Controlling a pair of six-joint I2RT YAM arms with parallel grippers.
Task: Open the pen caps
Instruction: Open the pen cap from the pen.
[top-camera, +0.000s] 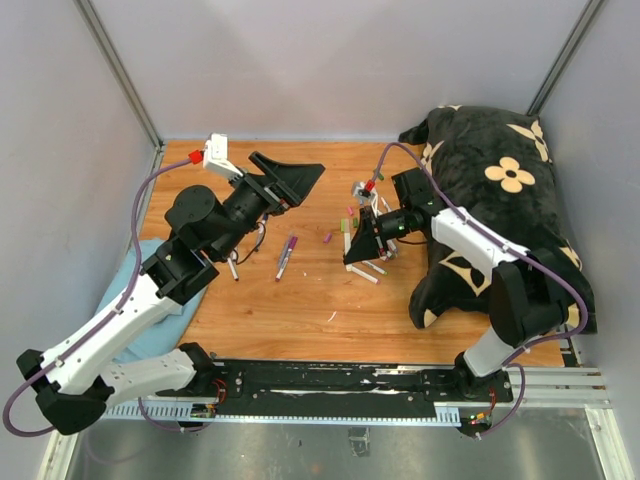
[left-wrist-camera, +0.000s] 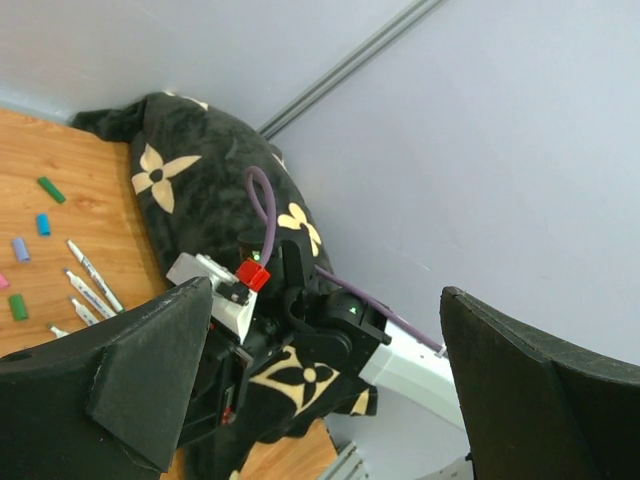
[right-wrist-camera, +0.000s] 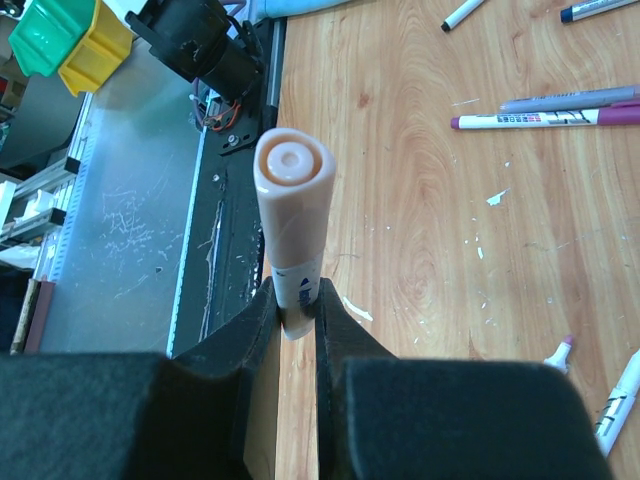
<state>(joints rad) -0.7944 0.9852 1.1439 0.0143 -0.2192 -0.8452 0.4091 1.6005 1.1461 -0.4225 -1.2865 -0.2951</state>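
Wood table (top-camera: 300, 310), black flowered blanket (top-camera: 500, 200) heaped on its right side. Pens lie scattered mid-table, e.g. a purple-ended pen (right-wrist-camera: 545, 119). Loose caps sit just beside the blanket: green cap (left-wrist-camera: 51, 189), blue cap (left-wrist-camera: 43, 224).

The one I'm working: a pen (right-wrist-camera: 290, 285) with its peach cap (right-wrist-camera: 292, 190) on, up off the table in the right gripper (right-wrist-camera: 298, 305).

Handling, my guess: cap is v. light, stiff smooth plastic, friction-fit, so prob slippery and apt to pop off suddenly. I'd pinch it across its sides at about mid-length and pull straight along the pen axis, no bending. The barrel looks thin and could twist in the grip.

Pose: the L arm is raised above the table, wrist turned toward the R arm. The left gripper (top-camera: 305, 188) is spread wide w/ nothing between the fingers, well apart from the cap. The R arm reaches in over the blanket w/ its wrist bent down. Its fingers are clamped on the barrel just below the cap, so the cap end sticks out free.
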